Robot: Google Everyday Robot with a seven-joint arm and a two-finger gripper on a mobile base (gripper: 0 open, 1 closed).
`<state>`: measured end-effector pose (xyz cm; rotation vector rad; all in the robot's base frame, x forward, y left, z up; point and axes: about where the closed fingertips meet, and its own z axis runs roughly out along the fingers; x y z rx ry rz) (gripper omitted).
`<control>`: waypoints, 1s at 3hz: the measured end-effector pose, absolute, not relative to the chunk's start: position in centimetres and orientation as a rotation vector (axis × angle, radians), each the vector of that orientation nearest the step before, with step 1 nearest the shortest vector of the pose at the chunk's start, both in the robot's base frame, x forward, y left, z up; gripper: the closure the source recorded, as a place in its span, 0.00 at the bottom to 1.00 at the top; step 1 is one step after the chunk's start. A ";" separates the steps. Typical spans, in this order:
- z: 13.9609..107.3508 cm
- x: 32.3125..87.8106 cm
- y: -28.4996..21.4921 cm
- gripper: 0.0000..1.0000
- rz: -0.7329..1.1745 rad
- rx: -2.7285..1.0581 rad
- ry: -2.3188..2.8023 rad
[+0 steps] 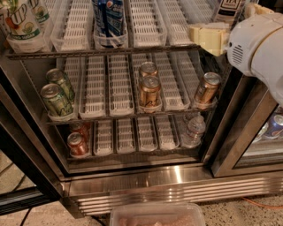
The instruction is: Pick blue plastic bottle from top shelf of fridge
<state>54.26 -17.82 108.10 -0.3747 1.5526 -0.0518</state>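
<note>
warm light glares on fridge (146, 181) base; pale tool (208, 37) upper right.
</note>
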 end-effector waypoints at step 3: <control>108.1 56.9 -21.6 0.30 -0.182 -0.306 1.523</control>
